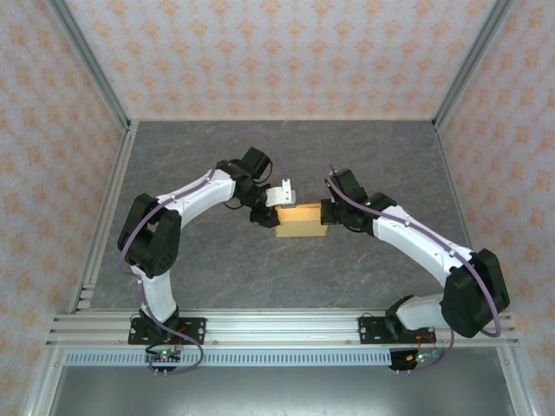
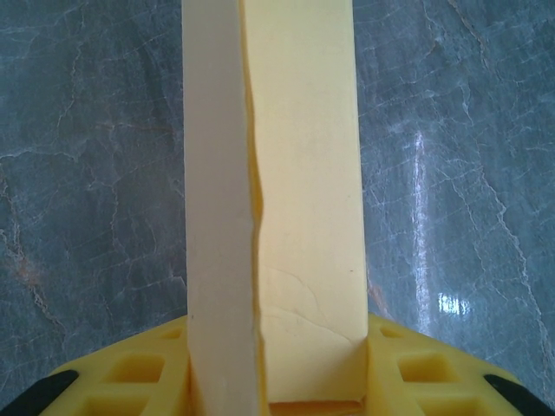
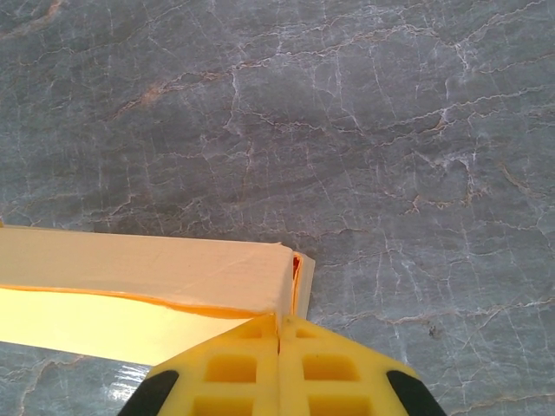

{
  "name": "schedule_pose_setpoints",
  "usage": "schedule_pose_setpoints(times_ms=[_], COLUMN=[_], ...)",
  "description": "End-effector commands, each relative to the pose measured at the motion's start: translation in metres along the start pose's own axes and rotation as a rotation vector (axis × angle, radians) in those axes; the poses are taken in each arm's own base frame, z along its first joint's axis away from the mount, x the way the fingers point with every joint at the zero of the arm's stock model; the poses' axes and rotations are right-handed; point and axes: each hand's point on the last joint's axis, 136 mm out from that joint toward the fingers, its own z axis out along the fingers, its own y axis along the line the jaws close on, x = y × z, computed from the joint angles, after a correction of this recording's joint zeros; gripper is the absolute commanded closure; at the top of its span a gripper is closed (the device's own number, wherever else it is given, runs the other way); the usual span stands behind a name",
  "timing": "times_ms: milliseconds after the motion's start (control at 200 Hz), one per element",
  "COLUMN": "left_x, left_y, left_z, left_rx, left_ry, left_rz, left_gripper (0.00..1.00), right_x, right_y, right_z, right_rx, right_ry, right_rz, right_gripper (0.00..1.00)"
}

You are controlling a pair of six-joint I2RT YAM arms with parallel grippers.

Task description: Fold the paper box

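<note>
Two-ended hold on the paper box (image 1: 300, 219), set lengthwise between the grippers at the middle of the table (image 1: 217, 269). Clamped at its left end by the left gripper (image 1: 270, 214), sticking straight out from between the yellow fingers (image 2: 416, 373). Pinched at its right corner by the right gripper (image 3: 277, 340), closed tight on thin card.
</note>
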Motion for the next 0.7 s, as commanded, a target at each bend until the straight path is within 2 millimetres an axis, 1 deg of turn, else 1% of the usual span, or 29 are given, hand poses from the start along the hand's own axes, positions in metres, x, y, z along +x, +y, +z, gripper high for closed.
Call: schedule_pose_setpoints(times_ms=[0,195,300,621,696], left_x=[0.011,0.01,0.008,-0.001,-0.001], left_y=[0.004,0.005,0.006,0.004,0.004], left_z=[0.004,0.003,0.001,-0.01,-0.013], left_rx=[-0.015,-0.018,-0.024,-0.032,-0.041], left_ry=[0.07,0.072,0.071,0.033,0.03], left_rz=[-0.03,-0.035,-0.041,-0.044,-0.051], left_gripper=[0.66,0.63,0.6,0.45,0.39], right_x=[0.008,0.008,0.007,0.008,0.008], right_y=[-0.005,-0.004,-0.004,-0.006,-0.006], right_z=[0.004,0.003,0.002,0.0,-0.001], right_rx=[0.024,0.019,0.019,0.027,0.027], right_ry=[0.006,0.005,0.001,0.003,0.003], right_rz=[-0.018,-0.028,-0.027,-0.028,-0.027], right_gripper=[0.97,0.97,0.97,0.97,0.97])
